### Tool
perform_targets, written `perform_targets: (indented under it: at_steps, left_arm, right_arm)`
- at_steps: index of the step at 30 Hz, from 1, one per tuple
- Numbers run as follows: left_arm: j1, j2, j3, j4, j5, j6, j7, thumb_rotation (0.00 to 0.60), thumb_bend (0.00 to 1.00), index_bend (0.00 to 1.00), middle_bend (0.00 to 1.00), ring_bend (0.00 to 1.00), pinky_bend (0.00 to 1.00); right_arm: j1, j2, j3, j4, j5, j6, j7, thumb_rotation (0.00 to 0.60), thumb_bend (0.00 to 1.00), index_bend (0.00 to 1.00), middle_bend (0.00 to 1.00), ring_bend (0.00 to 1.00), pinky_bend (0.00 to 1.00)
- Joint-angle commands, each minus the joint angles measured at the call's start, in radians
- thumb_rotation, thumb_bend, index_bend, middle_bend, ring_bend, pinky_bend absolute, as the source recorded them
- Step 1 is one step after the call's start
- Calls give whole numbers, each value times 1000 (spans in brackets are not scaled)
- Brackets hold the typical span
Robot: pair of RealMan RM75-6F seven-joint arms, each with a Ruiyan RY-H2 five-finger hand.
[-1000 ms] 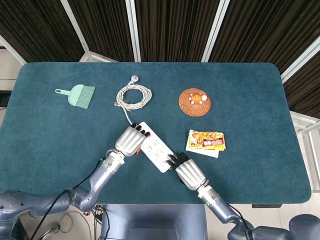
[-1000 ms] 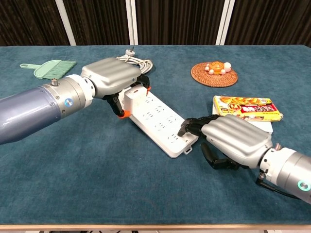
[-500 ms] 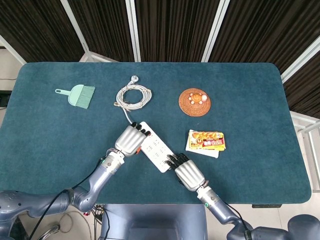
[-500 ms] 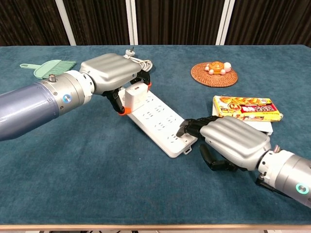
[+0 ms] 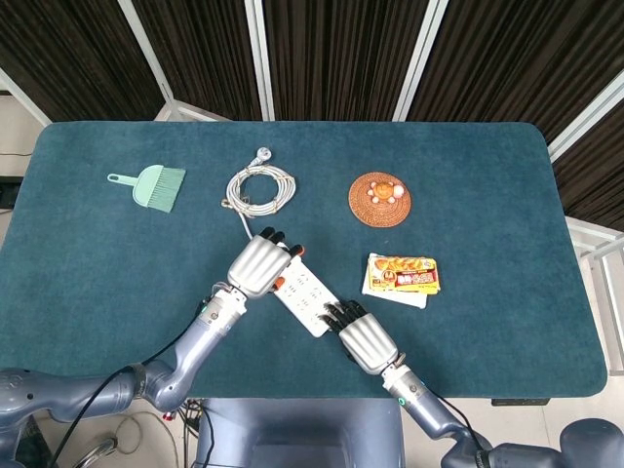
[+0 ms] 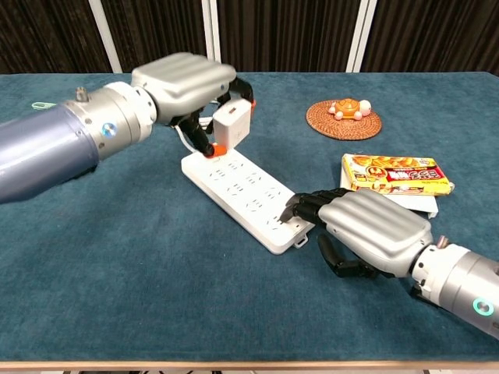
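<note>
On my teal surface [image 5: 507, 195] a small green brush [image 5: 151, 185] lies far to my left. A coiled white cable [image 5: 258, 186] rests near the middle back. To the right sits a round woven coaster [image 5: 379, 199] with a small turtle figure [image 6: 347, 107] on top. Nearer me lies a flat orange snack packet [image 5: 403, 278].
</note>
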Motion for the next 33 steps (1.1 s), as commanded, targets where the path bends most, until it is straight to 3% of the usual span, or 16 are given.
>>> perform_targets:
  at_steps: [1,8,16,21,28,33]
  left_arm:
    - [-4,26,-26,-31,-2,16,-2,600,422,631,662,310,297]
    - [11,88,-38,-81,-5,38,3,600,417,610,643,310,292]
    - [84,144,33,-89,-16,64,-11,600,362,516,552,301,250]
    - [139,154,88,-57,-31,74,-30,600,263,448,478,266,204]
    - [197,152,133,-1,-77,75,-43,600,64,251,253,135,79]
    - [220,159,132,6,-107,80,-47,600,48,196,214,111,60]
  right_arm:
    - [-2,4,6,-12,-6,14,1,600,886,291,244,224,218]
    - [-1,20,28,-44,-24,54,-9,600,886,258,238,194,171]
    - [-9,82,89,-102,-43,149,-24,600,885,195,195,139,124]
    - [-21,148,122,-154,-31,187,-36,600,788,162,184,128,119]
    - [-57,236,144,-201,6,230,-42,600,648,98,143,93,95]
    - [-89,293,144,-221,30,256,-38,600,586,42,110,66,76]
